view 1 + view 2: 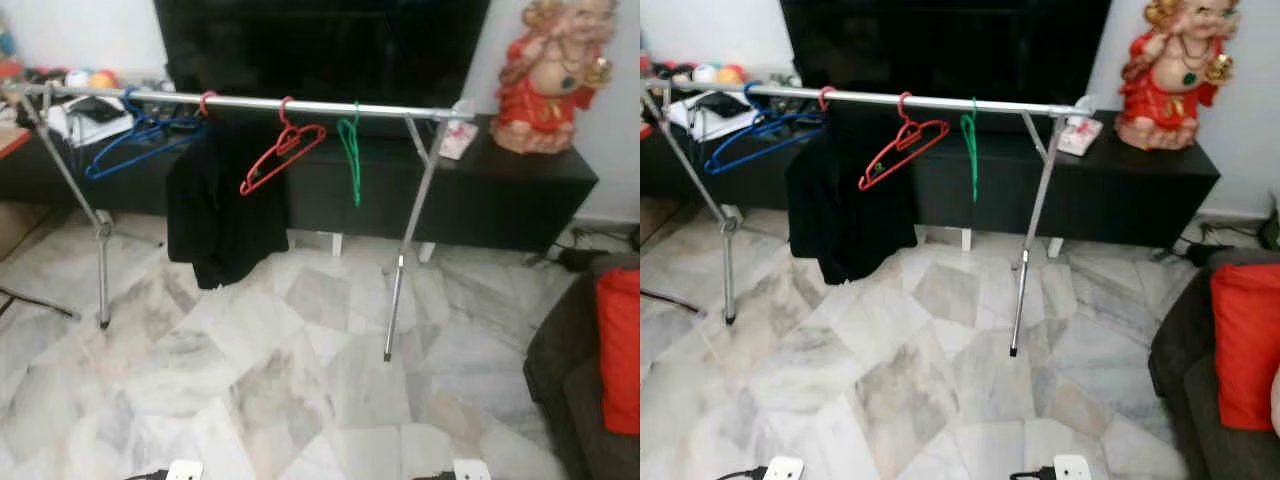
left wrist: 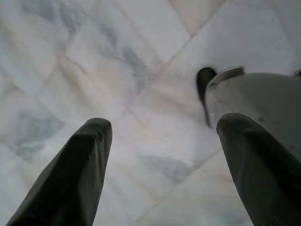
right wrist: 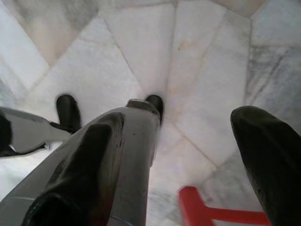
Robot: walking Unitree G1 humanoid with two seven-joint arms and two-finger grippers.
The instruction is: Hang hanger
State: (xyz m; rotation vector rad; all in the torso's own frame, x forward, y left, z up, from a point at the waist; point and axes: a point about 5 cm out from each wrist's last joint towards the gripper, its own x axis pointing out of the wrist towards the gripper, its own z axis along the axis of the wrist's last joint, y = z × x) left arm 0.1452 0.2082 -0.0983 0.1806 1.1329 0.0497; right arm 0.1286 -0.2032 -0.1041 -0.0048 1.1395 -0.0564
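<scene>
Rail: I see a silver clothes rail (image 1: 300, 104) standing on the marble floor (image 1: 250, 380), running across my head view from left to right in front of a long black cabinet (image 1: 480, 190).
Red hanger: a red hanger (image 1: 282, 155) hangs by its hook from the middle of the rail, tilted, its long axis sloping down toward my left with the low end near the black garment.
Green hanger: a green hanger (image 1: 350, 150) hangs just to the right of the red one, turned edge-on to me, so it reads as a narrow shape with its long axis pointing straight down.
Blue hangers: blue hangers (image 1: 140, 138) hang near the left end of the rail, long axis sloping down to the left.
Garment: a black garment (image 1: 222, 200) hangs from the rail on a red hook, between the blue hangers and the red one.
Left pincer: the left pincer (image 2: 160, 141) points down at the floor, fingers (image 2: 75, 174) spread wide with nothing between them.
Right pincer: the right pincer (image 3: 188, 136) also points at the floor, fingers (image 3: 268, 160) wide apart and empty; in its wrist view I can see a red piece (image 3: 211, 212) low on the floor, and I cannot tell what it is.
Surroundings: a red and gold statue (image 1: 552, 75) sits on the right end of the cabinet, a dark screen (image 1: 320, 50) stands behind the rail, and a red cushion (image 1: 620, 350) lies on a dark sofa at my right.
</scene>
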